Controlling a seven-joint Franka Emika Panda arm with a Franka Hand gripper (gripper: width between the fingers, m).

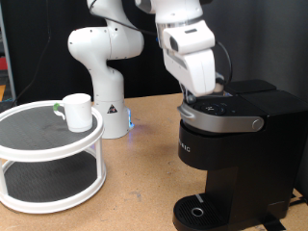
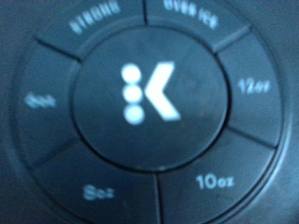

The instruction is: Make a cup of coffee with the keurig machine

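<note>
The arm comes down from the exterior view's top, its white wrist housing bent over the coffee maker (image 1: 226, 144), which stands tall and black at the exterior view's right on a wooden table (image 1: 135, 183). At the exterior view's left sits a white two-tier round stand (image 1: 48, 164), and on its upper shelf, toward the right edge, rests the white mug (image 1: 77, 111), upright, well apart from the machine. We note the round drip tray (image 1: 197, 210) at the machine's foot carries nothing; the mug is not under the spout. The grey lid handle (image 1: 231, 120) lies flat, so the lid looks closed. The gripper (image 1: 204, 96) hangs directly above the machine's top, fingertips lost against the dark lid; whether they stand apart or together, we cannot tell. The wrist view is filled by the round button panel (image 2: 149, 103): a central button with a white K mark, ringed by segments labelled strong, over ice, 12oz, 10oz, 8oz and a blurred sixth. No finger shows in it. We judge the hand sits straight over that panel, very close, looking down along the vertical, with the central button right beneath it.
</note>
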